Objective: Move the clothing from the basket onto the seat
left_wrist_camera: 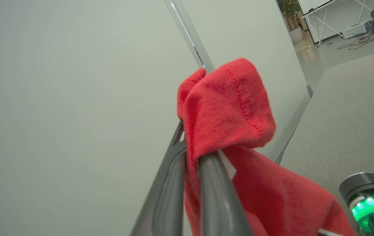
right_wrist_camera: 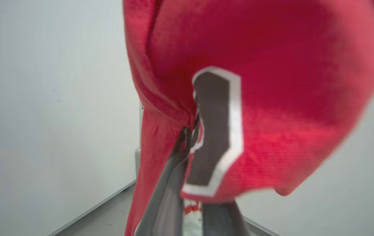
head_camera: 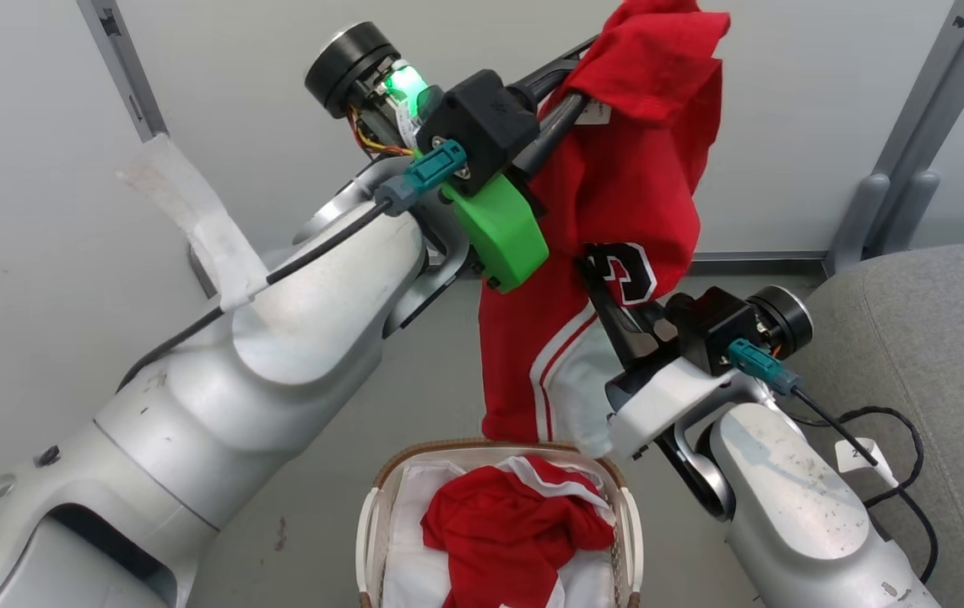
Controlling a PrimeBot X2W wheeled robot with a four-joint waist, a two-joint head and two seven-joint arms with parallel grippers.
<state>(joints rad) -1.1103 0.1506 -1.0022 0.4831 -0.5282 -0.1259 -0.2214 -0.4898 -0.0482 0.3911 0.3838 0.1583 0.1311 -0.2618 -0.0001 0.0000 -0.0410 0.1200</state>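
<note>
Seat (head_camera: 938, 338), grey upholstered sofa, far right; destination of the task. Hanging garment (head_camera: 625, 194), red with white stripe trim, is suspended in mid-air left of the seat and not yet over it. Its lower hem reaches the far rim of the basket (head_camera: 381, 498); whether they touch cannot be told. Second garment (head_camera: 507, 523), crumpled red with white trim, lies inside the basket on the white liner (head_camera: 414, 540). Left gripper (head_camera: 571, 89), raised high, is closed on a bunched top fold of the hanging garment. Right gripper (head_camera: 604, 279), lower, is clamped shut on the same garment beside a black number patch (head_camera: 630, 274). Judged handling: light, limp knit that drapes and swings, offers no rigid edge, and may slip from a thin pinch. A gathered fold or seam gives the surest hold, and two spaced grips limit trailing.
</note>
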